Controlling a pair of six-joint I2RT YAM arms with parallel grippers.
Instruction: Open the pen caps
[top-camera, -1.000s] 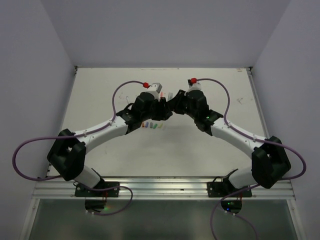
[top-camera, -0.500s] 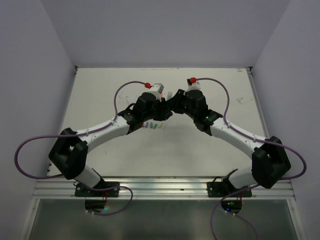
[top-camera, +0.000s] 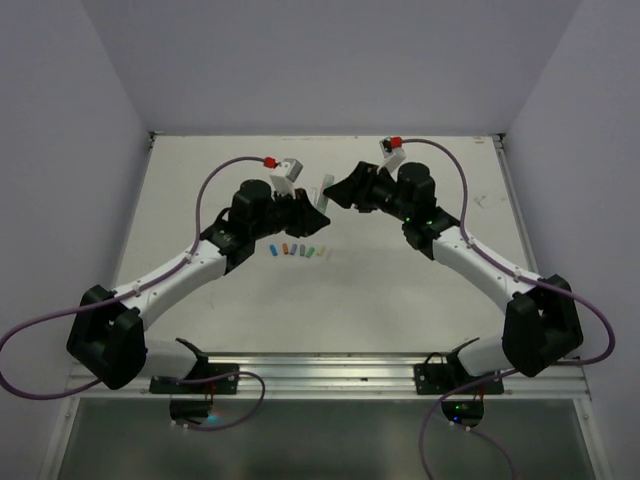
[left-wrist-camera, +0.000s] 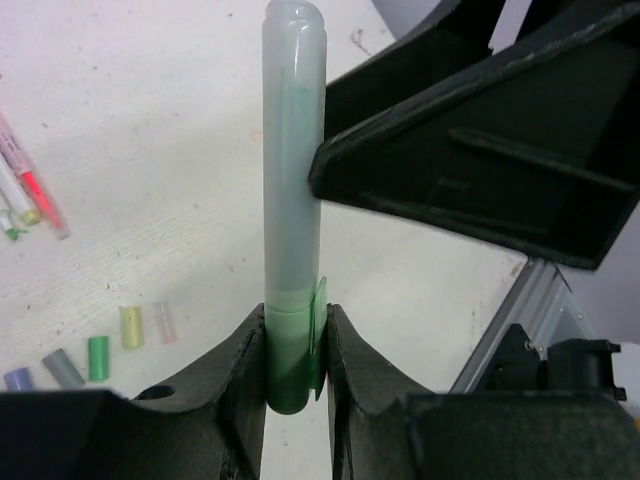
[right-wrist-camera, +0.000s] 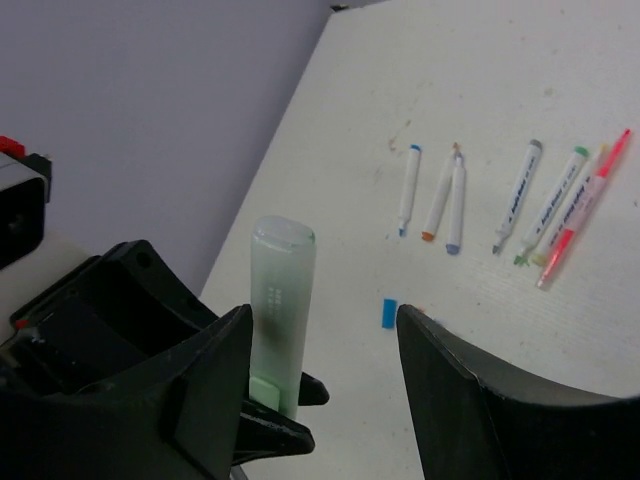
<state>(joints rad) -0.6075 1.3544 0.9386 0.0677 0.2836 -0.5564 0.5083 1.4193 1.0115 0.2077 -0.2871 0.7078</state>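
Observation:
My left gripper (left-wrist-camera: 292, 318) is shut on the green clipped cap (left-wrist-camera: 290, 360) of a pale mint highlighter (left-wrist-camera: 292, 150), which stands up out of the jaws with its cap still on. My right gripper (right-wrist-camera: 322, 312) is open; the mint highlighter (right-wrist-camera: 280, 300) stands just inside its left finger, apart from the right finger. In the top view the left gripper (top-camera: 312, 208) and the right gripper (top-camera: 338, 192) face each other closely. Several loose pen caps (top-camera: 296, 249) lie in a row on the table, also in the left wrist view (left-wrist-camera: 97, 357). A blue cap (right-wrist-camera: 388, 313) shows below the right gripper.
Several uncapped white pens (right-wrist-camera: 455, 200) lie side by side on the white table (top-camera: 400, 290) beyond the grippers, with a pink-tipped one (right-wrist-camera: 580, 215) at the right. Some show in the left wrist view (left-wrist-camera: 35, 190). Walls close the table on three sides.
The grippers were pressed together over the caps; now they have drawn a little apart. The left arm has swung left and the right arm back to the right. The highlighter stays in the left gripper.

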